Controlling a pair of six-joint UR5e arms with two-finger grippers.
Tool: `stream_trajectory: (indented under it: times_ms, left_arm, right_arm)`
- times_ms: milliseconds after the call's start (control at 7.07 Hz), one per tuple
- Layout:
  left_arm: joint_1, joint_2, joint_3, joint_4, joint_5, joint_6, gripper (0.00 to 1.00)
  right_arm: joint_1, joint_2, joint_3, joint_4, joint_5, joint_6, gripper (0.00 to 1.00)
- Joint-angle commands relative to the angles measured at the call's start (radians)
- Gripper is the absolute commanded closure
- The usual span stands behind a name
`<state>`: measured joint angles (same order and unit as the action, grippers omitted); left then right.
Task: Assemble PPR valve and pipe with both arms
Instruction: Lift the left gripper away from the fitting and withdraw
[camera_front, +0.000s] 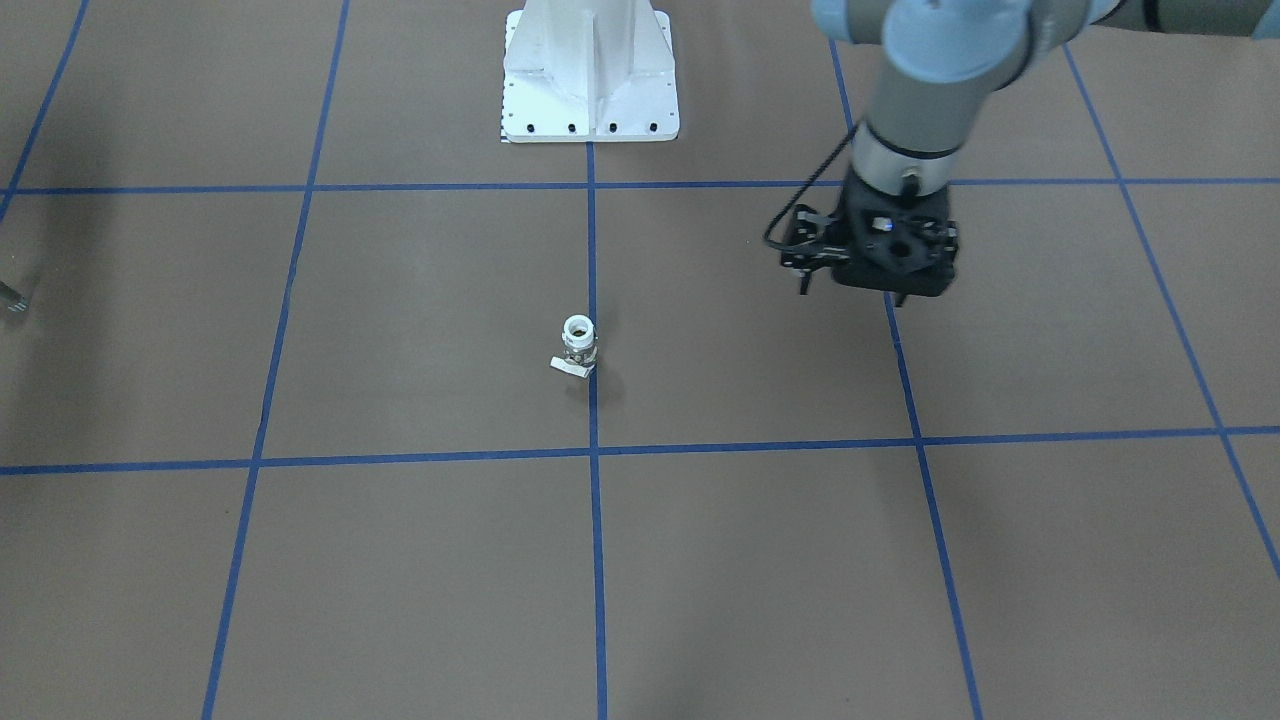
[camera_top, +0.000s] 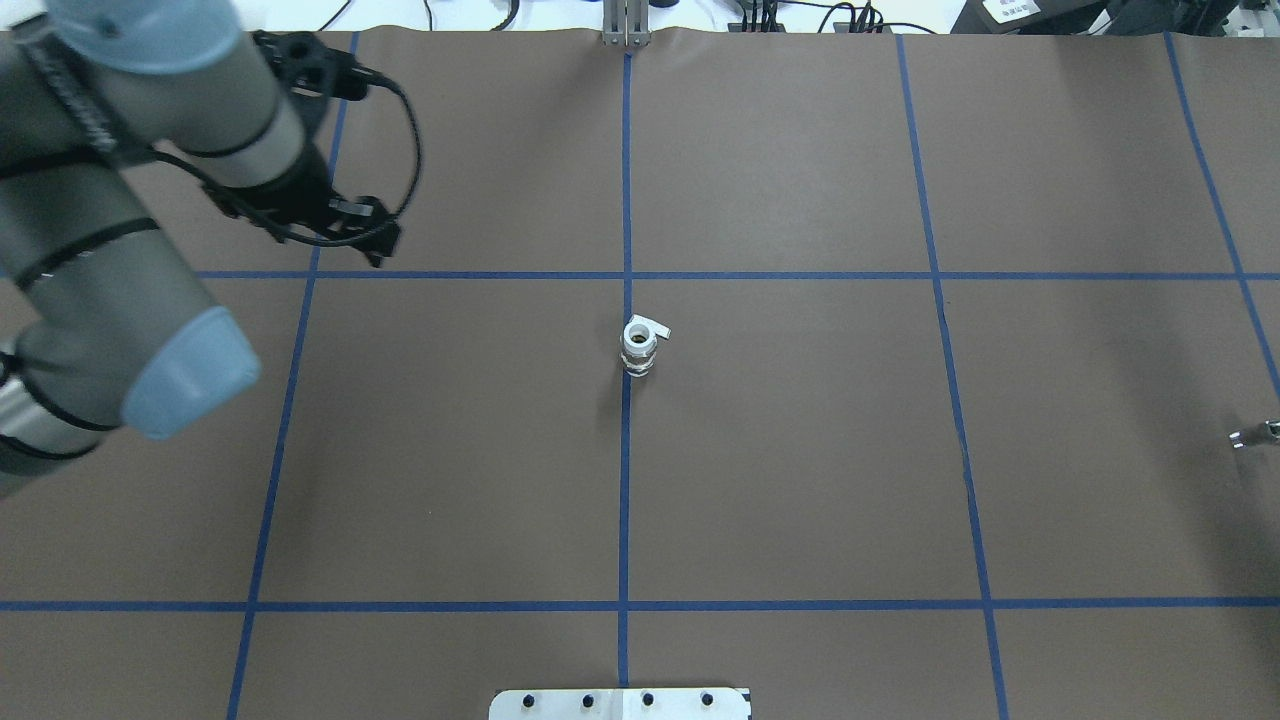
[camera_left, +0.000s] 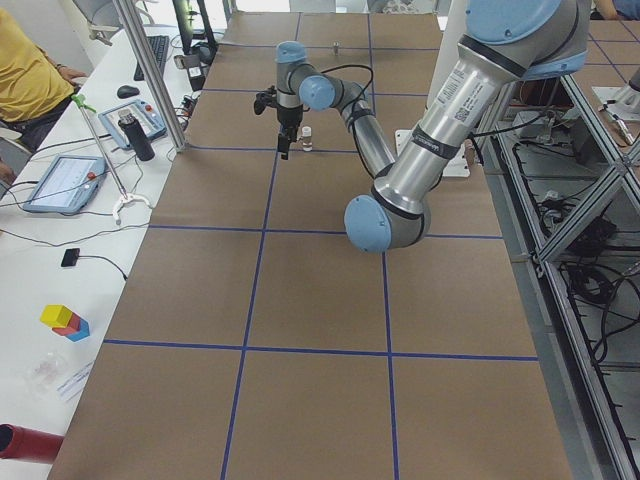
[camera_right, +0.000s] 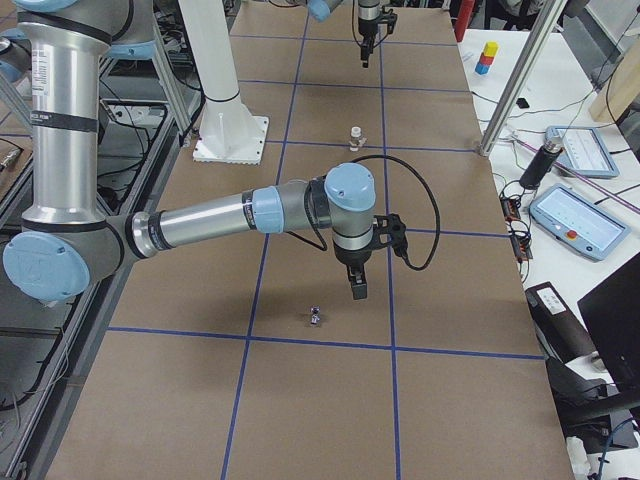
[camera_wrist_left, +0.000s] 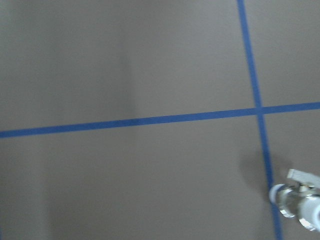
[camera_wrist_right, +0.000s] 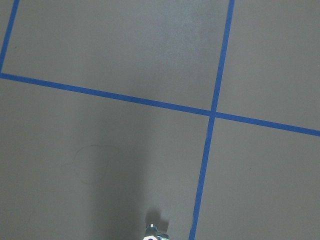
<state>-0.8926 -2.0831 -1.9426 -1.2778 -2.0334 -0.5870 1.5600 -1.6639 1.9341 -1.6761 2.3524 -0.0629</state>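
The PPR valve (camera_front: 578, 345) stands upright on the centre blue line, white collar up and handle tab at its base. It also shows in the overhead view (camera_top: 640, 345) and at the lower right edge of the left wrist view (camera_wrist_left: 300, 200). The pipe (camera_top: 1255, 434) lies far to my right, near the table's end, and at the bottom edge of the right wrist view (camera_wrist_right: 152, 232). My left gripper (camera_top: 383, 250) hangs above the table, well to the left of the valve and empty; its jaws are open. My right gripper (camera_right: 357, 288) hovers just beside the pipe (camera_right: 316, 318); I cannot tell its state.
The white bolted pedestal (camera_front: 590, 75) stands at the robot side of the table. Blue tape lines (camera_top: 625, 200) divide the brown surface into squares. Tablets, a bottle and other gear lie on the white side benches (camera_left: 70, 180) beyond the table's far edge.
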Motion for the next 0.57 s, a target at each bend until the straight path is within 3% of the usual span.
stream_trajectory:
  times_ms: [0, 141, 283, 424]
  left_arm:
    - [-0.260, 0.251, -0.067, -0.009, -0.044, 0.444, 0.00]
    - [-0.404, 0.317, -0.052, -0.009, -0.048, 0.648, 0.00]
    - [-0.533, 0.395, -0.023, -0.012, -0.118, 0.794, 0.00]
    - [-0.652, 0.456, 0.055, -0.018, -0.155, 0.812, 0.00]
  right_arm:
    - [0.000, -0.007, 0.006, 0.001, 0.004, -0.003, 0.00]
    - [-0.001, -0.013, 0.014, 0.001, 0.002, 0.006, 0.00]
    - [-0.006, -0.020, 0.017, 0.001, 0.002, 0.009, 0.00]
    - [-0.021, -0.042, 0.026, 0.001, 0.002, 0.009, 0.00]
